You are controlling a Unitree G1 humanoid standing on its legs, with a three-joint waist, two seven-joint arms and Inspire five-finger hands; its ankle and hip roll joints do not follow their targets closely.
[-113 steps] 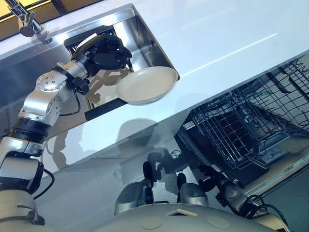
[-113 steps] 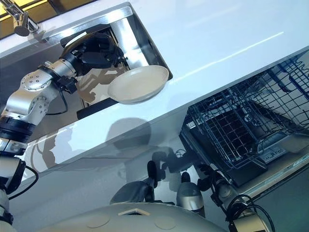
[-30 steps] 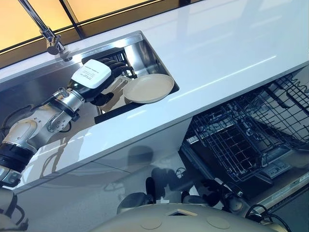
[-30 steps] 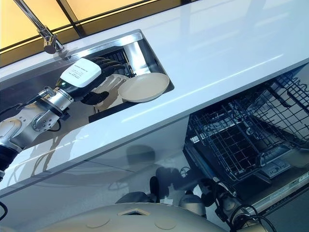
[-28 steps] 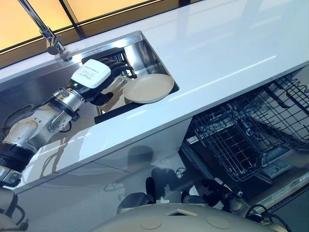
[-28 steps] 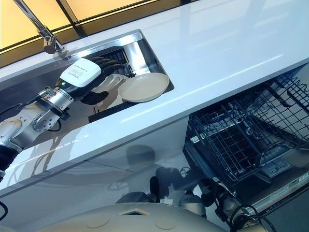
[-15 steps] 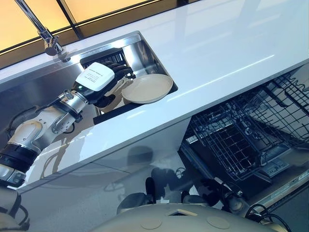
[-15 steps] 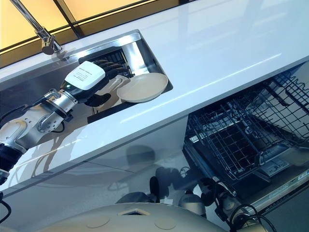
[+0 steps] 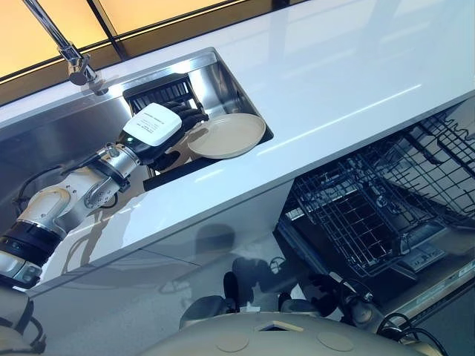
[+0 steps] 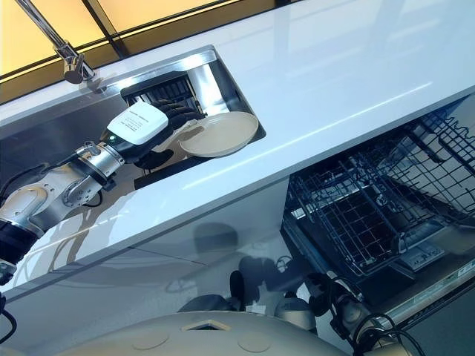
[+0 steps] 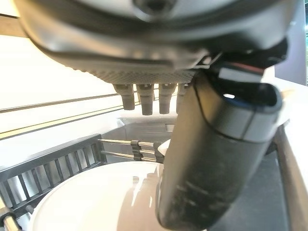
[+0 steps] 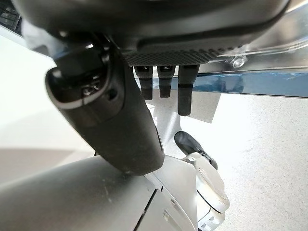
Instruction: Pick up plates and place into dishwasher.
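A cream plate (image 9: 226, 135) hangs tilted over the right end of the steel sink (image 9: 67, 137), close to the counter's edge. My left hand (image 9: 156, 127) reaches in from the left and is open at the plate's near rim. In the left wrist view its thumb (image 11: 216, 159) lies over the plate (image 11: 91, 197), with the fingers past it. The open dishwasher's wire rack (image 9: 371, 204) stands pulled out at the lower right, below the counter. My right hand (image 12: 120, 115) hangs low with relaxed fingers, holding nothing.
A black slatted dish rack (image 9: 157, 89) sits in the sink behind the plate. The faucet (image 9: 70, 55) rises at the back left. The white counter (image 9: 341, 74) stretches to the right, above the dishwasher.
My left hand has slid a little down and to the right along the sink, uncovering more of the black rack. The plate has stayed nearly in place. The right hand has not moved.
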